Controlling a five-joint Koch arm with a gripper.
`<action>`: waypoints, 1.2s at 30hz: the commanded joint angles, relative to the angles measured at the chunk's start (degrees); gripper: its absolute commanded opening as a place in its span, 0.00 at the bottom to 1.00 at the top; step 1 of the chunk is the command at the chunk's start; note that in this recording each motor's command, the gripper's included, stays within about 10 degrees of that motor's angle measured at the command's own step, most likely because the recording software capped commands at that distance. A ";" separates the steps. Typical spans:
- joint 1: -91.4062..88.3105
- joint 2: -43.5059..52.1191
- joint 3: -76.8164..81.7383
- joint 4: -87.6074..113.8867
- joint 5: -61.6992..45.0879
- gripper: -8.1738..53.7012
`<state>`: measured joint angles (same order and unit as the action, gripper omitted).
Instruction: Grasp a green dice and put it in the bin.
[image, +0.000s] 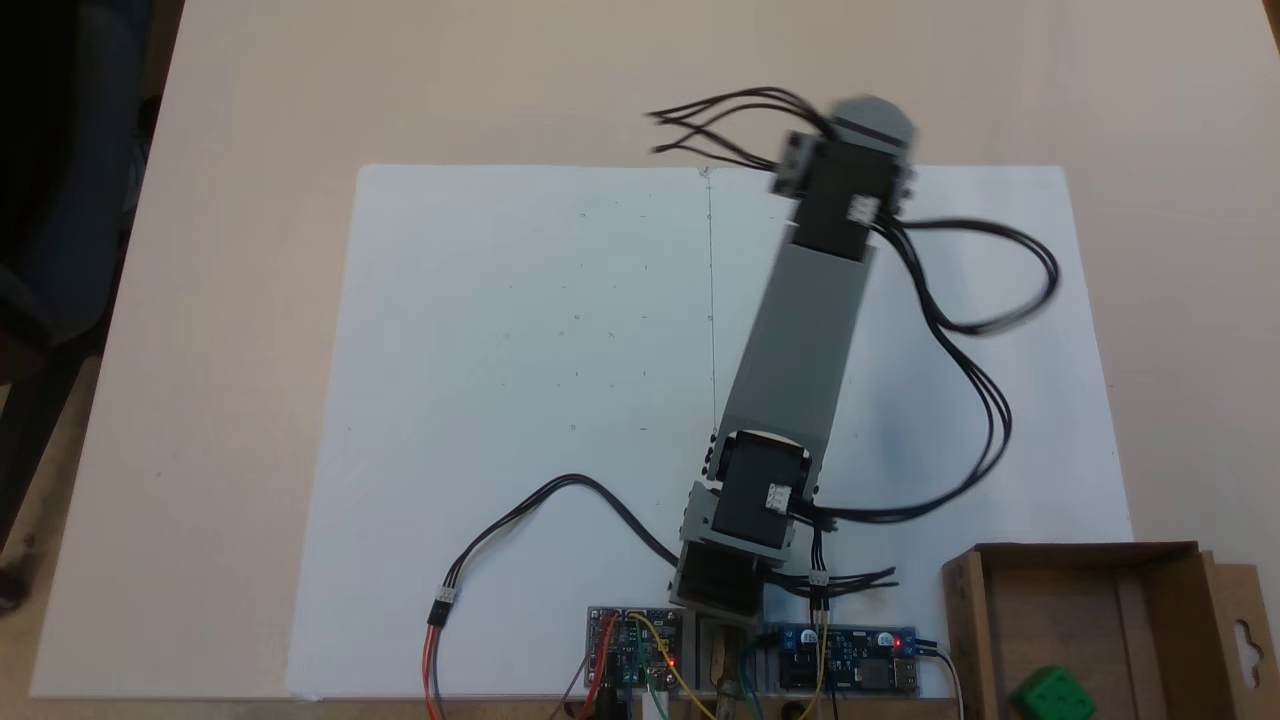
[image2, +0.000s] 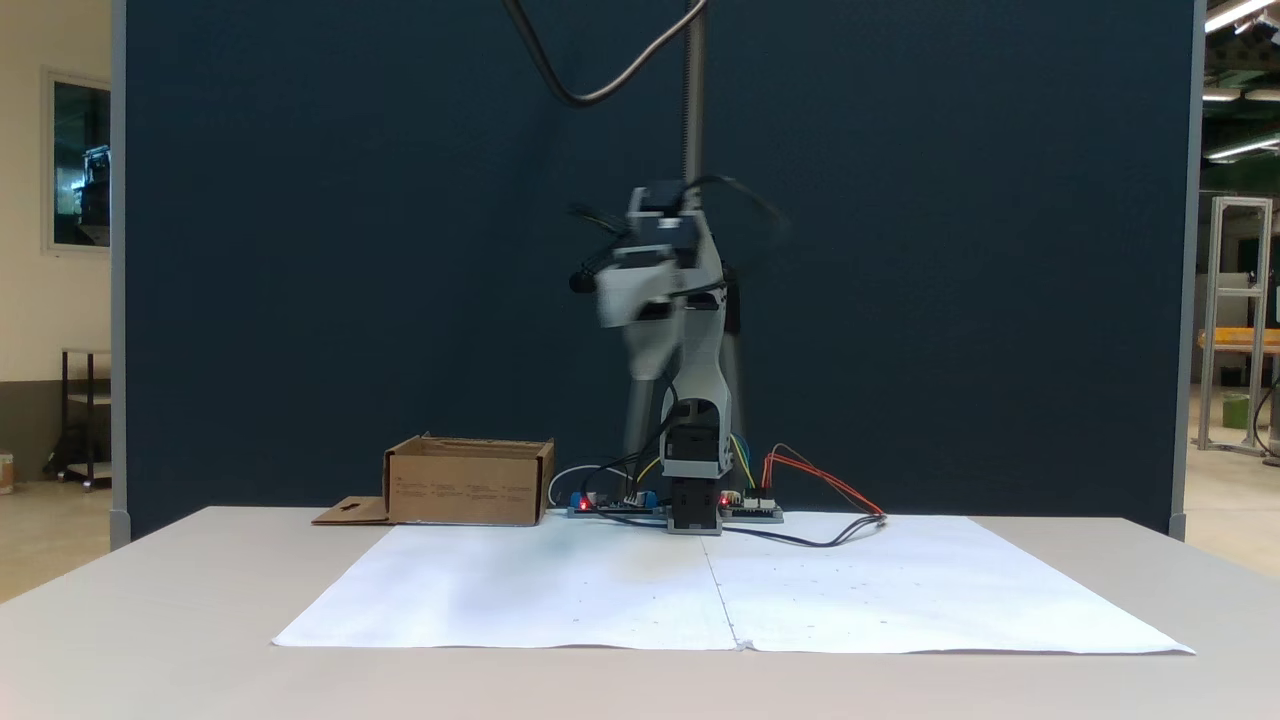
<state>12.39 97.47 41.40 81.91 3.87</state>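
While green dice lies in bin, gripper raised well apart, blurred, opening unreadable.

Lab or workshop hall, dark blue partition panel, aluminium frame rig, ceiling strip lights, exposed circuit boards

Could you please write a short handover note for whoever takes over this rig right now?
Gripper: blurred in both fixed views, so I cannot tell whether the fingers are open or shut.
Arm: raised above the white paper.
Green dice: lying inside the bin, in the top-down fixed view's bottom right corner.
Done: the dice is in the bin.
Left: apparently nothing but parking the arm.
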 joint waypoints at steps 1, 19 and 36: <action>-6.50 2.20 -1.41 -4.92 3.96 0.83; -22.76 2.11 0.62 -8.96 3.78 0.83; -13.27 23.64 62.84 -48.23 -6.33 0.86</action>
<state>-0.44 118.92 105.47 40.96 1.93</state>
